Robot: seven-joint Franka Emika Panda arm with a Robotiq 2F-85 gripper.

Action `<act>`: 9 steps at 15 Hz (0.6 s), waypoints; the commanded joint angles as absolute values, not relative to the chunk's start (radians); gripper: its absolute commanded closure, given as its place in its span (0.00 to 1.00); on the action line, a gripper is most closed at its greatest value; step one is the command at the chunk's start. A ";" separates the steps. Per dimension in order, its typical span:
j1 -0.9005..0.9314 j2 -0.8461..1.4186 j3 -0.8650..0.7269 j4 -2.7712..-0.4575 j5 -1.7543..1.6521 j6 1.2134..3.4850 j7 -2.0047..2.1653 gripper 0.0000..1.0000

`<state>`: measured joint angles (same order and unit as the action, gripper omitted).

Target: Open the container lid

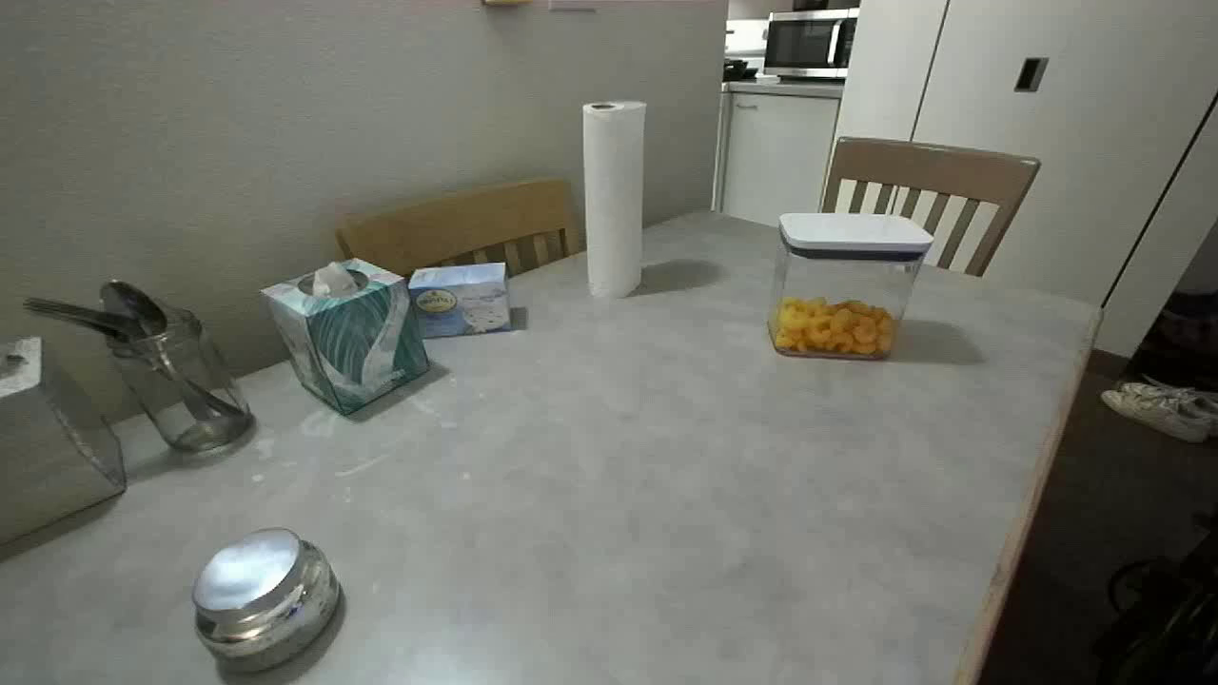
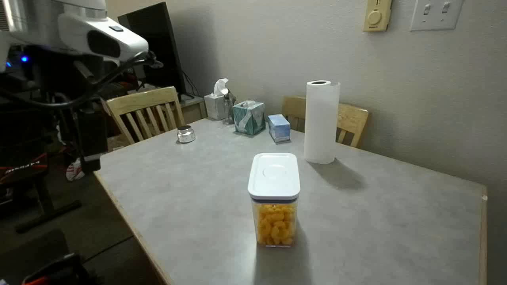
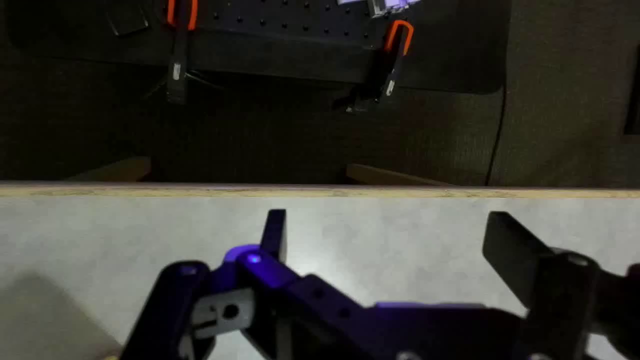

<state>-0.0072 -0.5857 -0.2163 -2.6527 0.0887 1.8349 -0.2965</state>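
The container (image 1: 842, 295) is a clear square box with orange food pieces in its lower part. It stands upright on the table in both exterior views. The white lid (image 1: 856, 231) sits on top of the box, with a dark band below its rim. In an exterior view the lid (image 2: 274, 176) shows a round button outline at its centre. My gripper (image 3: 389, 215) is open and empty, its fingers wide apart above the table near its edge. In an exterior view the gripper (image 2: 92, 158) hangs at the far left, well apart from the container.
A paper towel roll (image 1: 614, 200) stands near the container. A blue box (image 1: 461, 300), a teal tissue box (image 1: 347, 333), a jar with cutlery (image 1: 186, 390) and a grey tissue box (image 1: 57, 447) line the wall side. A shiny metal tin (image 1: 266, 599) stands on the table (image 1: 609, 495).
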 commanded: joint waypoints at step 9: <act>-0.024 -0.571 -0.226 -2.628 0.067 1.795 -0.396 0.00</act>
<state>-0.0076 -0.5857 -0.2139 -2.6518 0.0823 1.8341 -0.3237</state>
